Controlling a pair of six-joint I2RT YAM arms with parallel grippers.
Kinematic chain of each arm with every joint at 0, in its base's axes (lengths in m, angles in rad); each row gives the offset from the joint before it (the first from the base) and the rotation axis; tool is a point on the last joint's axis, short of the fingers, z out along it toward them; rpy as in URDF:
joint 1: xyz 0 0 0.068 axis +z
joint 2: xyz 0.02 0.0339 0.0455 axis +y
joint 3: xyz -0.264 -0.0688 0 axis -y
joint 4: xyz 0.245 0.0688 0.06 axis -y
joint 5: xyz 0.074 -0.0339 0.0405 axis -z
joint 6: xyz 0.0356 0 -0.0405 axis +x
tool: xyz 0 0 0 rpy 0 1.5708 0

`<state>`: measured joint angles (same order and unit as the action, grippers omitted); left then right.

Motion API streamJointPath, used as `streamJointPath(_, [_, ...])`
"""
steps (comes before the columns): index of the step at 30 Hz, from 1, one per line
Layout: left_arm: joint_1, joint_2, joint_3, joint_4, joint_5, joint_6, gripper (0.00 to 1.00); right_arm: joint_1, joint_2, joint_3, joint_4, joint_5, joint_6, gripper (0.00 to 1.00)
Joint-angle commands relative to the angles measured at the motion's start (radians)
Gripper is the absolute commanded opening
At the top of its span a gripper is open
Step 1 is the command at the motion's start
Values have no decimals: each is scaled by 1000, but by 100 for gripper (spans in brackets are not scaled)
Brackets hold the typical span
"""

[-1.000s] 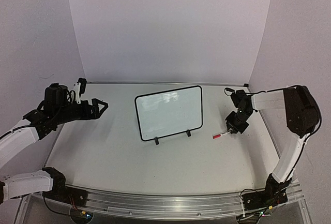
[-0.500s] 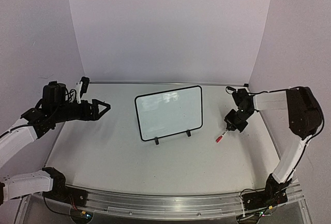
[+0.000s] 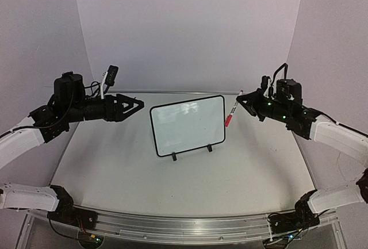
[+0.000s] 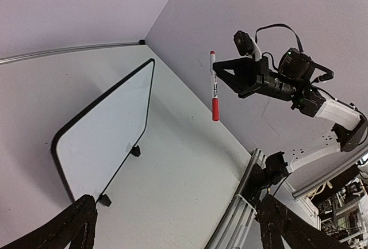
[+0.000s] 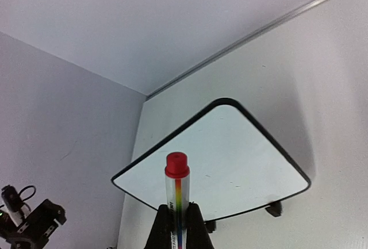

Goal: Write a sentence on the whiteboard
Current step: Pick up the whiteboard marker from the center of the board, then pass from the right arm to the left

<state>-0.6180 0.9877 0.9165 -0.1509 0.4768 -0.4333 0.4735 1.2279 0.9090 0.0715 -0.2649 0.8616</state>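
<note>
Shows the whiteboard (image 3: 187, 125) standing nearly upright in the middle of the bench (image 3: 115, 168), white face toward the arms. Finds the right end effector (image 3: 240, 102) just right of the whiteboard, raised off the bench and clenched on the barrel of a marker (image 3: 231, 112), red cap lowest, near the whiteboard's right edge but apart from it. Puts the left end effector (image 3: 140, 104) left of the whiteboard, raised to about the height of its top edge, fingers spread, released, gripping nothing.
</note>
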Motion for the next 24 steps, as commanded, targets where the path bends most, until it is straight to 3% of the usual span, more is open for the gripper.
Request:
streamJointPath(1, [-100,56,42,162,-8,-74,97,70,-40,-26,216,-9,11,0])
streamJointPath(9, [-307,230,73,346,-59,-133,97,228,-33,-17,378,57,60,0])
streamJointPath(17, [-361,388,132,480,-28,-201,84,321,31,46,416,63,45,0])
streamJointPath(20, [-363,424,144,537,-17,-233,70,335,42,53,420,67,41,0])
streamJointPath(24, [-365,450,148,579,-19,-253,63,344,50,49,432,74,41,0])
